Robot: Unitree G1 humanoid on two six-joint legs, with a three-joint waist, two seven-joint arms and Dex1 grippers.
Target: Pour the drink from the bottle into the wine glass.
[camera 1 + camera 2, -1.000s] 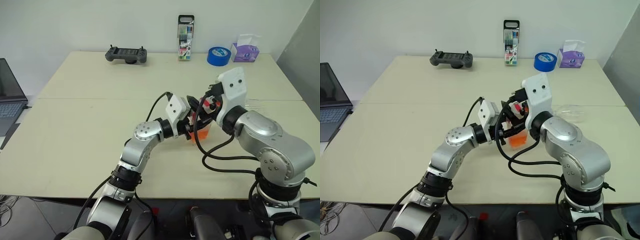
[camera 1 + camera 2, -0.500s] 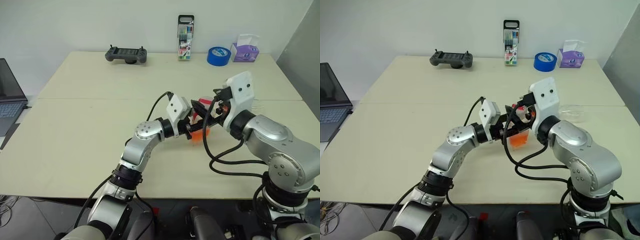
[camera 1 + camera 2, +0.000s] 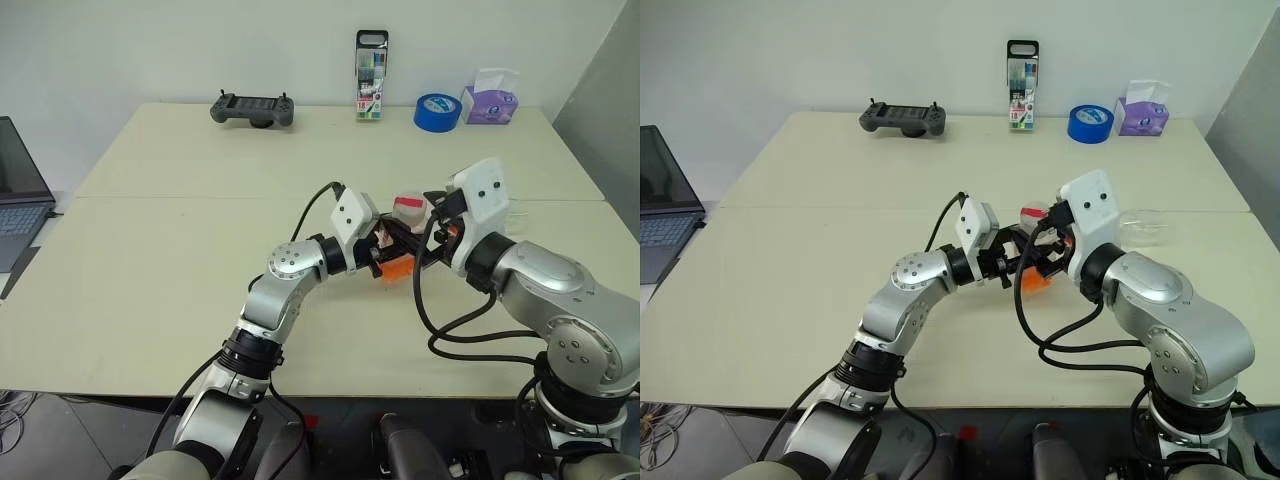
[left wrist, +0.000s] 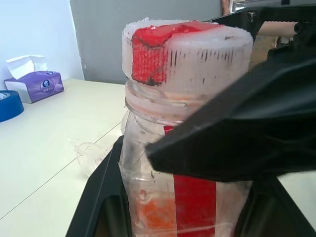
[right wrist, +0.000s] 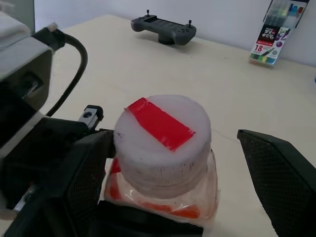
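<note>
My left gripper [image 3: 391, 254] is shut on the bottle [image 4: 143, 197], holding it upright just above the table's middle. Its white cap [image 3: 409, 209] carries a red patch, and a little orange drink [image 3: 399, 267] sits at the bottom. My right gripper [image 5: 170, 139] is open, with one finger on each side of the cap [image 5: 163, 136] and a gap on the side that shows. A black finger [image 4: 237, 133] crosses in front of the bottle. The clear wine glass [image 3: 1142, 226] is on the table beyond my right arm and seems to lie on its side.
Along the table's far edge stand a game controller [image 3: 252, 108], a marker pack [image 3: 371, 90], a blue tape roll [image 3: 436, 111] and a purple tissue box [image 3: 489, 100]. A laptop [image 3: 20, 190] sits off the table's left edge.
My right hand has drawn back to the right and a little lower, uncovering the cap in the head views. The left gripper and the bottle have stayed put.
</note>
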